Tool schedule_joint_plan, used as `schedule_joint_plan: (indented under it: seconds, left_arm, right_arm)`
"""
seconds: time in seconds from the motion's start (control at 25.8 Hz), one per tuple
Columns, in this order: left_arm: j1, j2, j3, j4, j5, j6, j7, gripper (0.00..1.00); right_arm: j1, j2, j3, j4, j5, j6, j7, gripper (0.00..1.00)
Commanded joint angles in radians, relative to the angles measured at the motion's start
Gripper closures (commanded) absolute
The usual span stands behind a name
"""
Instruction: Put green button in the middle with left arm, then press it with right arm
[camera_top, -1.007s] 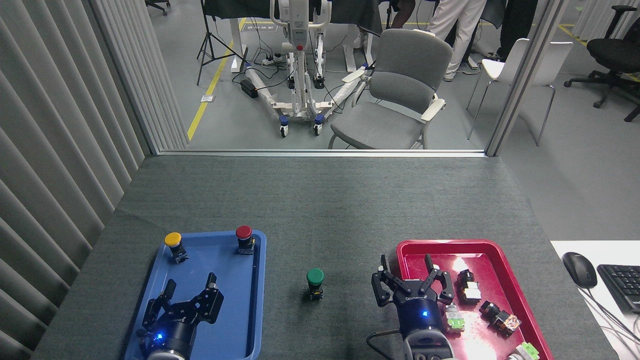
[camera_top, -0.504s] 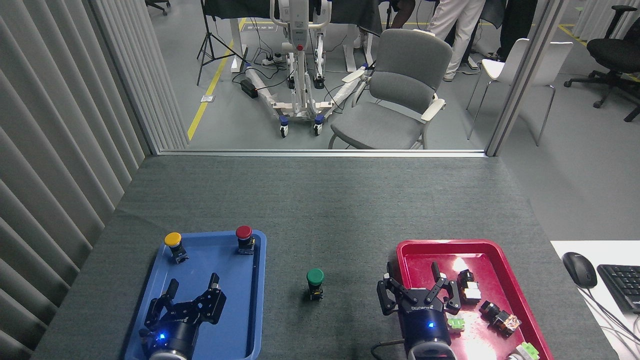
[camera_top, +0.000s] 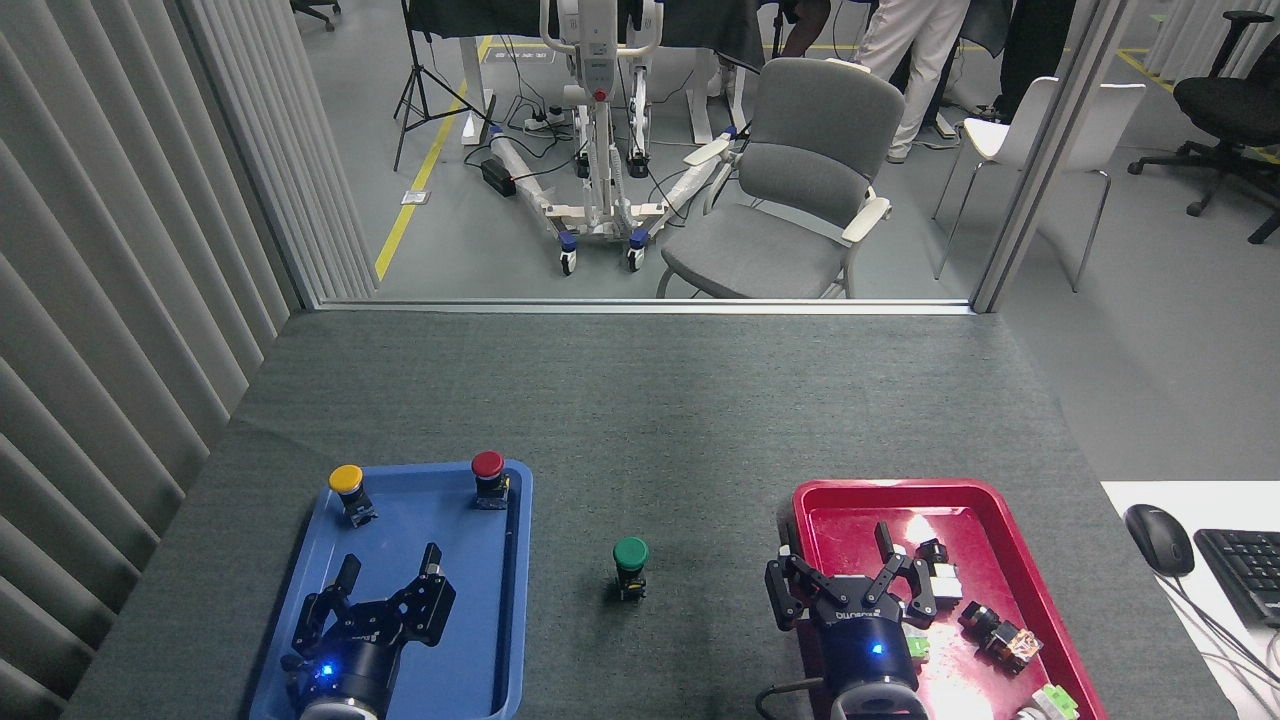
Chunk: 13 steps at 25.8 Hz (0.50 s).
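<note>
The green button (camera_top: 630, 566) stood upright on the bare grey felt of the middle (camera_top: 640, 440), between the blue tray (camera_top: 505, 640) and the red tray (camera_top: 1000, 500), touching neither. From this layout the placing step looked done; whether the press had happened could not be told.

The main risk was a press landing off-centre: the button is small and stands on a narrow base, so a fingertip striking the cap's edge would probably tip it over or push it sideways across the felt. A sweep from the right could also drag loose parts (camera_top: 990, 625) out of the red tray, since the gripper hung directly above them.

The right gripper (camera_top: 848, 573) was spread wide, its 2 fingers well apart, gripping nothing and hovering over the red tray's near-left corner, away from the button. The left gripper (camera_top: 390, 578) was likewise released and empty, above the blue tray, with the yellow button (camera_top: 347, 488) and red button (camera_top: 488, 475) beyond it.
</note>
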<state>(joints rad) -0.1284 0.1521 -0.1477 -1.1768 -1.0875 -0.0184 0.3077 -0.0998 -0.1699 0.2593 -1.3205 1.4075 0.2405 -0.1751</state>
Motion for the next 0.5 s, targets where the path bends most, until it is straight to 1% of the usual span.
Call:
schedule_joint_plan:
  seconds: [0.0, 0.31, 0.46]
  left_arm:
    - [0.001, 0.000, -0.001, -0.010, 0.001, 0.000, 0.001, 0.00]
    - [0.000, -0.002, -0.010, -0.010, 0.001, 0.000, 0.002, 0.00]
    - [-0.004, -0.002, -0.042, -0.014, 0.000, 0.000, 0.002, 0.00]
  right_arm:
    - [0.003, -0.002, 0.000, -0.005, 0.001, 0.000, 0.003, 0.01]
    - [0.003, -0.008, 0.000, -0.009, 0.001, 0.000, 0.003, 0.01]
    - [0.009, -0.008, -0.002, -0.012, 0.001, 0.000, 0.000, 0.01]
